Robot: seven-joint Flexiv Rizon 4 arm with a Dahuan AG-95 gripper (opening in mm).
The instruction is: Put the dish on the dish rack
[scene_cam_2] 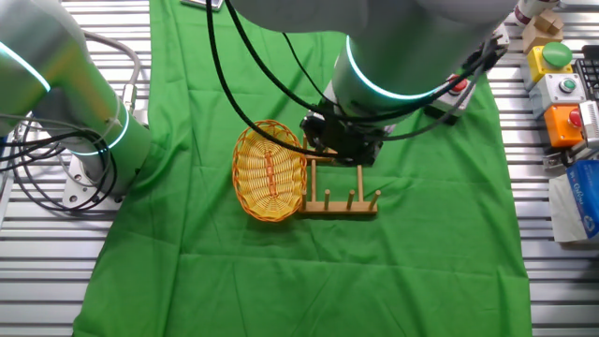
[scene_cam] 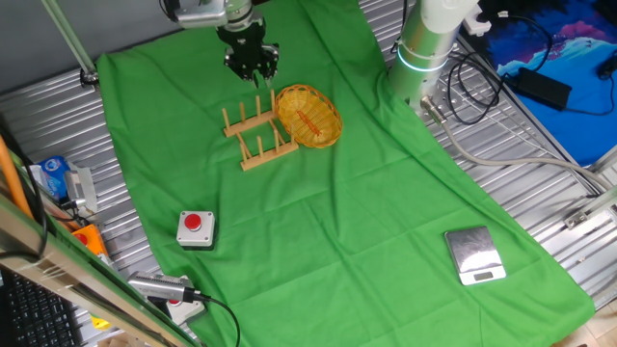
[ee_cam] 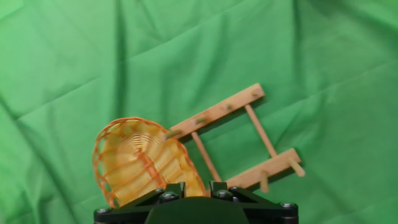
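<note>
Dish (scene_cam: pixel 308 116) flat beside dish rack (scene_cam: pixel 258 133) — below gripper (scene_cam: pixel 252 68); fingers nearly together, holding nothing.

woven wicker dish (scene_cam: pixel 308 116), bare matt wood rack (scene_cam: pixel 255 135), creased matt green cloth (scene_cam: pixel 337 241), shiny metal scale (scene_cam: pixel 474 255)

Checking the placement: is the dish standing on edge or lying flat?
Lying flat: the dish rests on the cloth beside one end of the dish rack, its hollow face turned up rather than sideways.
</note>
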